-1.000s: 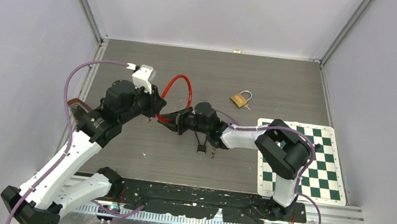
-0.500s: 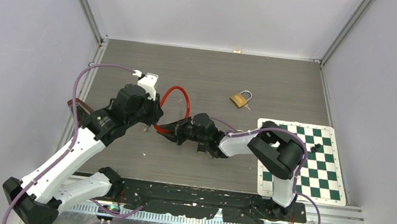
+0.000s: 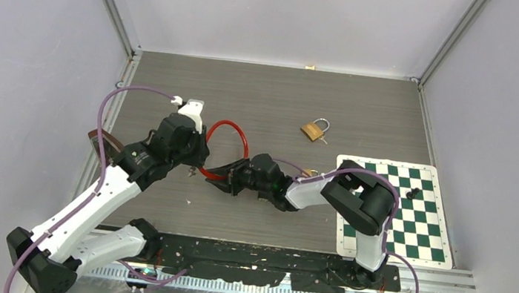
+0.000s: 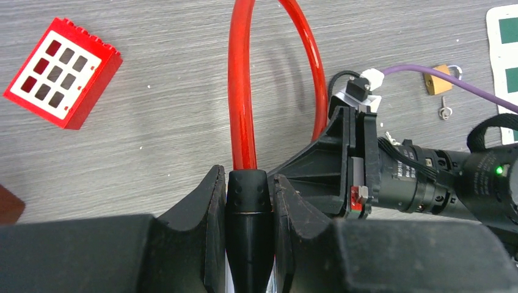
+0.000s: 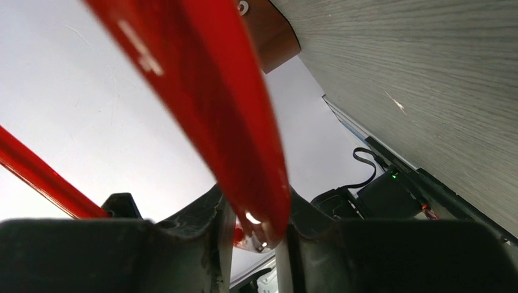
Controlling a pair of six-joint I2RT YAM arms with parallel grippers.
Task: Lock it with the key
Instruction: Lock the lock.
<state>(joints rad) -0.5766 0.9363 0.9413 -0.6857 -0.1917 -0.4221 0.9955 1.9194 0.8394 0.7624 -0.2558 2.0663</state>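
A red cable lock loops over the table between my two arms. My left gripper is shut on its black barrel, and the red cable rises from the barrel and arcs round to the right. My right gripper meets it from the right. In the right wrist view the cable's other end, with a shiny tip, lies between the jaws of that gripper. Thin gaps show beside it, so the jaws stand slightly open. A small key hangs below my left gripper.
A brass padlock lies farther back on the right with a small metal piece beside it. A green chessboard mat covers the right side. A red window brick lies to the left, and a brown object sits by the left wall.
Both arms have brought the cable lock a little nearer and lower. The right jaws have eased apart around the cable end. The small keys seen hanging under the right arm no longer show.
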